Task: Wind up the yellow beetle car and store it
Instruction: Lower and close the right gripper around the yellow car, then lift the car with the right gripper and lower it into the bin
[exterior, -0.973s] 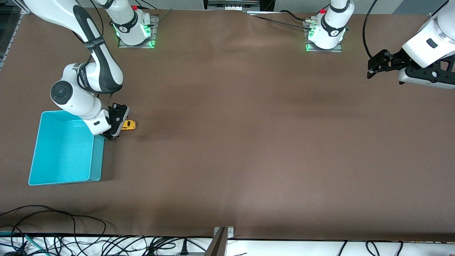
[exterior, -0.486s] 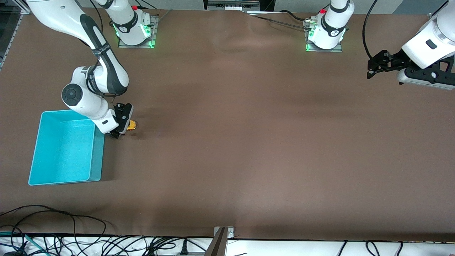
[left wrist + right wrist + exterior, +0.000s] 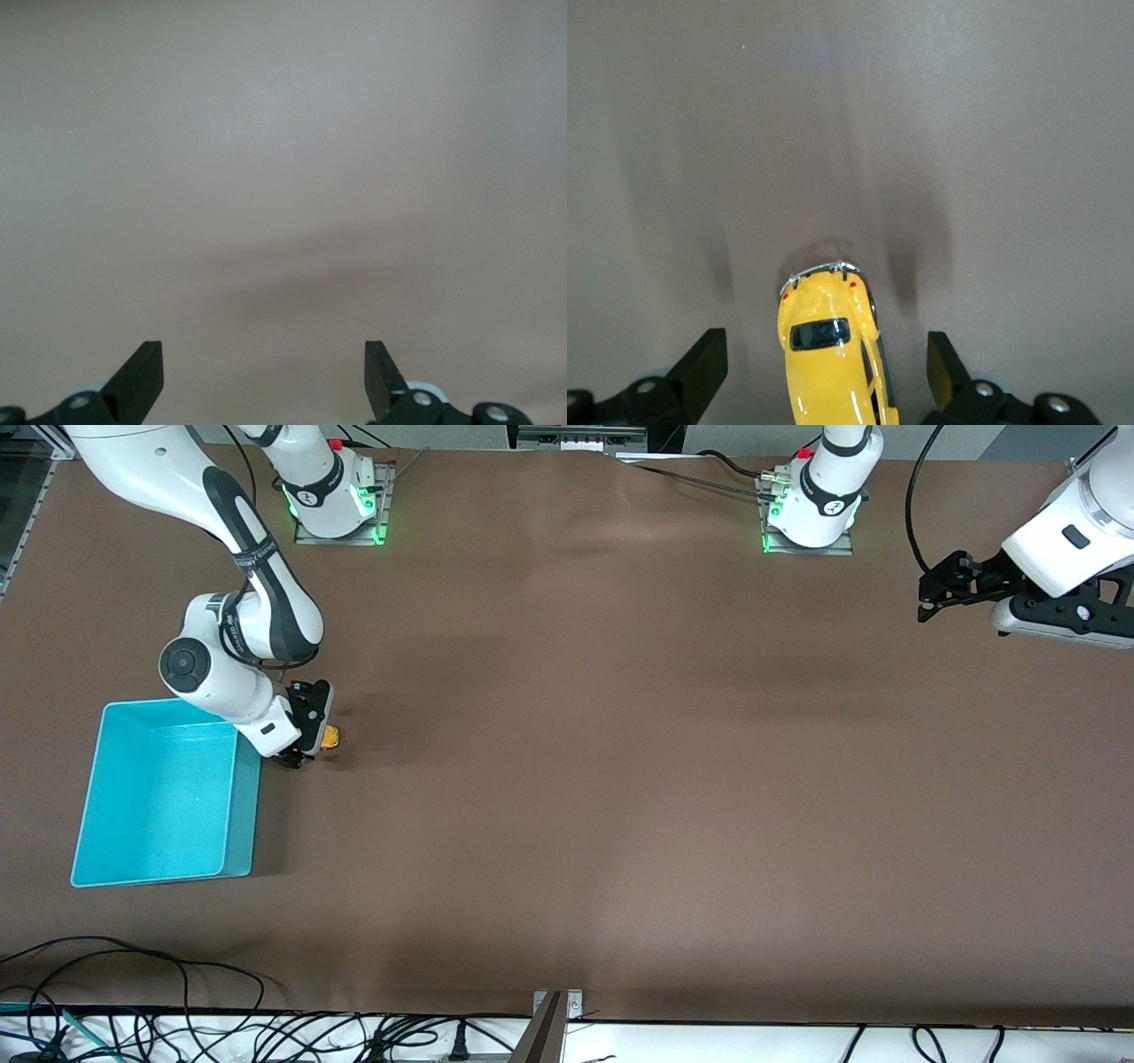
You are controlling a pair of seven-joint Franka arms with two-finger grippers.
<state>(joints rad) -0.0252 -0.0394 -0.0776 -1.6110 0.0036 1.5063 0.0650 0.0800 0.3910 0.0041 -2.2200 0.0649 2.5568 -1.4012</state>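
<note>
I have my right end effector low over the yellow beetle car, which sits on the brown surface just beside the turquoise bin, off the bin's corner at about two o'clock and toward my right arm's end. In my right wrist view the car lies between my two fingertips, with a clear gap on each side: the jaws stand wide apart and touch nothing. I judge this to be the reach-and-grasp step, before any winding. Next I should settle a little lower, centre the body between the pads, and close gently on its sides so the small wheels stay on the surface for the pull-back. My left end effector waits spread and empty, up over the other end of the surface at about two o'clock.
</note>
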